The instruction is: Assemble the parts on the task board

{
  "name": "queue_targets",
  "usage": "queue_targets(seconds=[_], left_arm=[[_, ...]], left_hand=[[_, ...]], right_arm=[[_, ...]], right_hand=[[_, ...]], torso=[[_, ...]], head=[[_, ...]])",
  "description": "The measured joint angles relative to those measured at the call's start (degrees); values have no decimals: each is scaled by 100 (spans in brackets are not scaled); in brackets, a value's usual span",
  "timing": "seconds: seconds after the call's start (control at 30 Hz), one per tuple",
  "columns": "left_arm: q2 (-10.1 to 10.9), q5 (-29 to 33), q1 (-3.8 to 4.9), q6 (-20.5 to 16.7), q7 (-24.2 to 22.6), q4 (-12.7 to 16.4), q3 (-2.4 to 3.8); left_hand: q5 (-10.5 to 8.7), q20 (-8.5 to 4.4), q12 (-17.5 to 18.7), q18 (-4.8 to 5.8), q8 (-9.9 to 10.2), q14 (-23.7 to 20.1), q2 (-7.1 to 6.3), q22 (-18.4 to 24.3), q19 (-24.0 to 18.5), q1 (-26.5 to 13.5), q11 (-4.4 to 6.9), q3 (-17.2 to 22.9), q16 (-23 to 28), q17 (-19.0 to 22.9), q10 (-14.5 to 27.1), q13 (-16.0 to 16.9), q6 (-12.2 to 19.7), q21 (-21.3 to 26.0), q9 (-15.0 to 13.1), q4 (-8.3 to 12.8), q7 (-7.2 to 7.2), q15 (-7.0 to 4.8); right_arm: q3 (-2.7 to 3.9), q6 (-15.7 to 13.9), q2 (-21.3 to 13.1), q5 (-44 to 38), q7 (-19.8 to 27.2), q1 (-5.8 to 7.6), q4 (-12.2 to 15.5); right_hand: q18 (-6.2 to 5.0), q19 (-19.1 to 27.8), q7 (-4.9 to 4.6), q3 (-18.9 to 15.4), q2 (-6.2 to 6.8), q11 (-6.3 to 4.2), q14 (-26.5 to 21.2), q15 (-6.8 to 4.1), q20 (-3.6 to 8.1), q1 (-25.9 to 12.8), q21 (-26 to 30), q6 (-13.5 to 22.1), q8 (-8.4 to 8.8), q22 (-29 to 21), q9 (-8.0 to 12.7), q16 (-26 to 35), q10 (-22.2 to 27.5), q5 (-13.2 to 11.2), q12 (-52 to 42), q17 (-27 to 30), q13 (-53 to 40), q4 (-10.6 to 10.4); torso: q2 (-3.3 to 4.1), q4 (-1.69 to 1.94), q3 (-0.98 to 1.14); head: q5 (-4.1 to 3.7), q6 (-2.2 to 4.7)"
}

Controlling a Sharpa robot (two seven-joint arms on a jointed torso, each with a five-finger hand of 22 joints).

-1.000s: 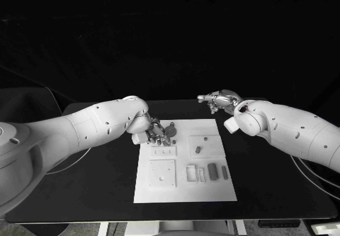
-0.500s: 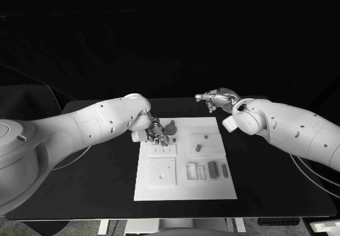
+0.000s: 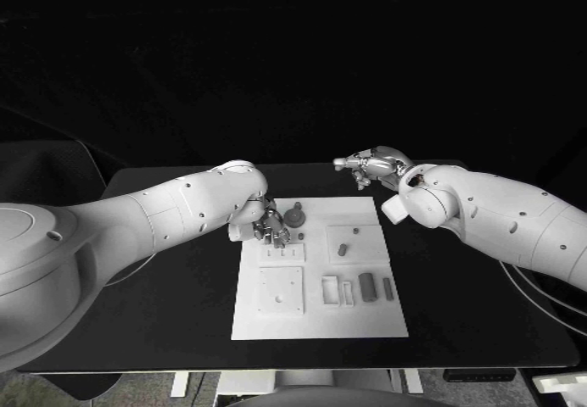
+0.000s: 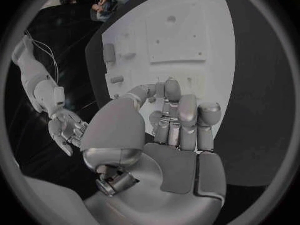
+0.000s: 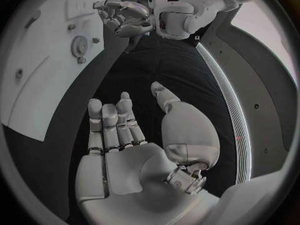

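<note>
The white task board (image 3: 284,318) lies in the middle of the black table. A round toothed part (image 3: 295,219) lies near its far edge, with small dark parts (image 3: 343,250) beside it and dark cylinders (image 3: 367,285) lower right. My left hand (image 3: 267,227) hovers over the board's far left part, just left of the toothed part, fingers bent downward and closed, most likely on a small part. My right hand (image 3: 367,163) hangs over bare table beyond the board's far right corner, its palm (image 5: 125,160) bare and its fingers spread.
White recessed blocks (image 3: 280,291) and small white frames (image 3: 330,291) stand on the board's near half. Black table (image 3: 159,297) lies bare on both sides of the board. In the right wrist view the board (image 5: 37,65) and the toothed part (image 5: 79,46) lie beneath my left hand (image 5: 125,17).
The whole picture has shifted a little, so the camera moved. Relative to the board, both hands stay almost where they were.
</note>
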State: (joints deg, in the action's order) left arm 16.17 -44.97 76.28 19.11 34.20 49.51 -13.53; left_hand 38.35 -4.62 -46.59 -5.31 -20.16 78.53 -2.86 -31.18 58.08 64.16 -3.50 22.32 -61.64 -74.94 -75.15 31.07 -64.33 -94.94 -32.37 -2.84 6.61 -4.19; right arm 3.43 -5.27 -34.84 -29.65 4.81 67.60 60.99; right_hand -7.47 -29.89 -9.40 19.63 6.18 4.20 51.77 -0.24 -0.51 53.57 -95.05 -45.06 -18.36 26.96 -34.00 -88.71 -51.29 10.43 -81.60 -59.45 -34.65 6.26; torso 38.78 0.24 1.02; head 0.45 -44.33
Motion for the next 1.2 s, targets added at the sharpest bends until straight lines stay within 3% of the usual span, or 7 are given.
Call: queue_targets(seconds=[0.4, 0.9, 0.93, 0.97, 1.03, 1.07, 1.2], left_arm=[[-152, -323, -98, 80, 6, -144, 0], [-280, -426, -245, 233, 3, -292, 0], [-284, -448, -251, 229, -1, -292, 1], [-286, -464, -254, 225, -4, -292, 1], [-288, -504, -259, 215, -9, -293, 1], [-289, -539, -260, 205, -15, -294, 1], [-290, -635, -261, 154, -33, -294, 1]], left_hand=[[136, -20, -110, -7, -70, 104, -2, -45, 62, -177, 36, -15, -115, 1, -103, 61, -107, -1, -233, 16, -30, -43], [175, -19, -133, -8, -1018, 156, 23, -50, 62, -229, 50, -15, -137, 2, -271, 66, -279, -1, -255, 17, -55, -56], [174, -18, -133, -69, -1047, 159, 54, -50, 61, -259, 356, -15, -137, 2, -776, 66, -1004, 1, -285, 17, -197, -60], [174, -18, -134, -152, -1049, 163, 62, -50, 61, -266, 459, -15, -137, 2, -883, 66, -1222, 0, -275, 17, -278, -66], [177, -18, -134, -323, -1008, 146, 96, -50, 61, -221, 527, 13, -138, 2, -881, 66, -1356, 0, -253, 44, -353, -126], [209, -18, -134, -453, -973, 132, 165, -50, 61, -129, 568, 503, -137, 2, -842, 66, -1371, 0, -249, 559, -354, -173], [208, -17, -134, -442, -979, 141, 132, -50, 61, -166, 547, 694, -137, 2, -861, 66, -1359, 0, -249, 755, -336, -122]], right_arm=[[0, 1, 3, -21, -2, 0, 34], [0, 5, 10, -33, -6, 0, 53], [0, 6, 10, -33, -6, 0, 54], [0, 6, 10, -34, -7, 0, 57], [0, 6, 11, -34, -7, 0, 63], [0, 7, 11, -35, -7, 0, 66], [0, 8, 10, -35, -8, 0, 71]], right_hand=[[0, 0, 0, 16, 0, 0, 0, 0, 0, 0, 0, 0, 0, 0, 0, 0, 0, 0, 0, 0, 0, 16], [0, 0, 1, 0, 0, 0, 0, 1, 0, 45, 0, -1, 0, 0, 1, 0, 0, 0, 0, 0, -1, 31], [0, 0, 1, 0, 0, 0, 0, 1, 0, 45, 0, -1, 0, 0, 1, 0, 0, 0, 0, 0, -1, 31], [0, 0, 1, 0, 0, 0, 0, 1, 0, 45, 0, -1, 0, 0, 1, 0, 0, 0, 0, 0, -1, 31], [0, 0, 1, 0, 0, 0, 0, 1, 0, 45, 0, -1, 0, 0, 1, 0, 0, 0, 0, 0, -1, 31], [0, 0, 1, 0, 0, 0, 0, 1, 0, 45, 0, -1, 0, 0, 0, 0, 0, 0, 0, 0, -1, 31], [0, 0, 1, 0, 0, 0, 0, 1, 0, 45, 0, -1, 0, 0, 1, 0, 0, 0, 0, 0, 0, 31]], torso=[[0, 1, 2], [-1, 1, 3], [-1, 1, 2], [-1, 2, 2], [-1, 3, 1], [-1, 3, 0], [-2, 4, -4]], head=[[-18, -67], [-63, -121], [-63, -121], [-64, -122], [-67, -121], [-68, -121], [-70, -118]])
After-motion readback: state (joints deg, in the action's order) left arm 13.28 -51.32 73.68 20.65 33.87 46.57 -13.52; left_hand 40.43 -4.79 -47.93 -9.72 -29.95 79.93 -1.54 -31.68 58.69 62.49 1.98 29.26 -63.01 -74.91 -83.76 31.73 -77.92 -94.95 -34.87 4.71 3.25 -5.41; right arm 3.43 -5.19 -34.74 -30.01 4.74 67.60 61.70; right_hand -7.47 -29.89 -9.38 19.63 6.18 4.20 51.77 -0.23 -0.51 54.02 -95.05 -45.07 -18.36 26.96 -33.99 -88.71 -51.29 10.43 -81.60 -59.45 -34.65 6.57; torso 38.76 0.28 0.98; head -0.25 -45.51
